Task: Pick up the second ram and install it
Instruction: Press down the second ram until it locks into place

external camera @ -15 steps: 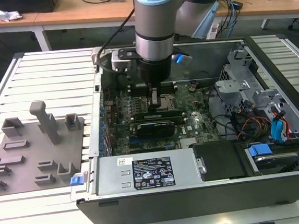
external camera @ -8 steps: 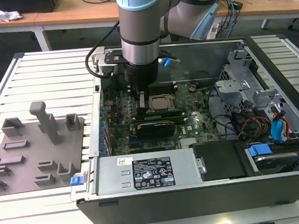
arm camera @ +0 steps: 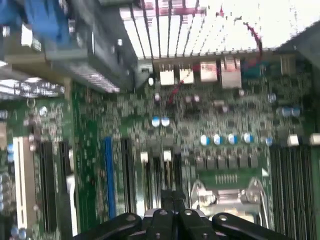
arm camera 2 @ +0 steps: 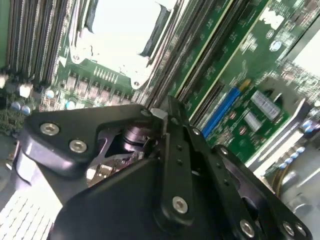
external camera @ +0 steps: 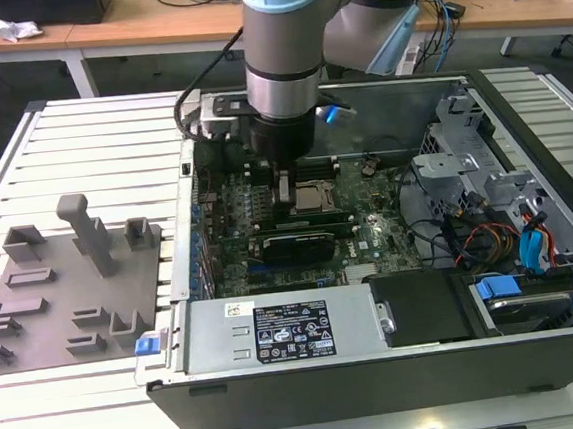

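Sitting low over the green motherboard (external camera: 267, 226), the black gripper (external camera: 284, 188) is beside the shiny processor socket (external camera: 312, 199). I cannot pick out the green ram stick, but the gripper is not holding it. Seating looks like the step; it calls for lining up with the long black slots (arm camera: 160, 175).

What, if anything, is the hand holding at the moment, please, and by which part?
Nothing. The hand is low over the motherboard beside the processor socket, and its fingers are shut with nothing between them.
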`<state>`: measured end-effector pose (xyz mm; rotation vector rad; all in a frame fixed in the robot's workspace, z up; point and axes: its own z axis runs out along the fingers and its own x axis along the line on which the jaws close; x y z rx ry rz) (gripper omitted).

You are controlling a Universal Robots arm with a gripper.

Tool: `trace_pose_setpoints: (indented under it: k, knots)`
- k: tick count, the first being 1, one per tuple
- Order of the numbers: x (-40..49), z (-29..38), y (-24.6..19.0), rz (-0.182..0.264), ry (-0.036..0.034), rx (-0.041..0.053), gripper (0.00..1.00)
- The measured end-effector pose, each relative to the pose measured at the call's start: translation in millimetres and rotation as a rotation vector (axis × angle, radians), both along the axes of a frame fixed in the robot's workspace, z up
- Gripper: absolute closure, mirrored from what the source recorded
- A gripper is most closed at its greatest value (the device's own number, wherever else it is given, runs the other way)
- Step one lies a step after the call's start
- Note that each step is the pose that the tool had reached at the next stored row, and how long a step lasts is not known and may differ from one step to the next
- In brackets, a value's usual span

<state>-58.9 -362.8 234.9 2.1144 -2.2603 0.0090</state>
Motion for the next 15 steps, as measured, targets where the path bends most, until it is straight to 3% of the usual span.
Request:
trace_pose_setpoints:
  k: [1, 2, 5, 6, 7, 9, 15]
  knots:
    - [10.4, 0.6, 0.6, 0.000, 0.0054, 0.0003, 0.89]
    - [13.9, 2.2, 1.0, 0.000, 0.0057, 0.0005, 0.89]
    - [16.2, 17.6, 2.0, 0.000, 0.0057, 0.0007, 0.89]
    - [16.4, 27.4, 2.3, 0.000, 0.0058, 0.0005, 0.89]
    - [16.9, 41.5, 2.9, 0.000, 0.0058, 0.0005, 0.89]
    - [17.1, 54.1, 3.3, 0.000, 0.0058, 0.0000, 0.89]
    - [17.0, 54.9, 3.3, 0.000, 0.0058, -0.0001, 0.89]
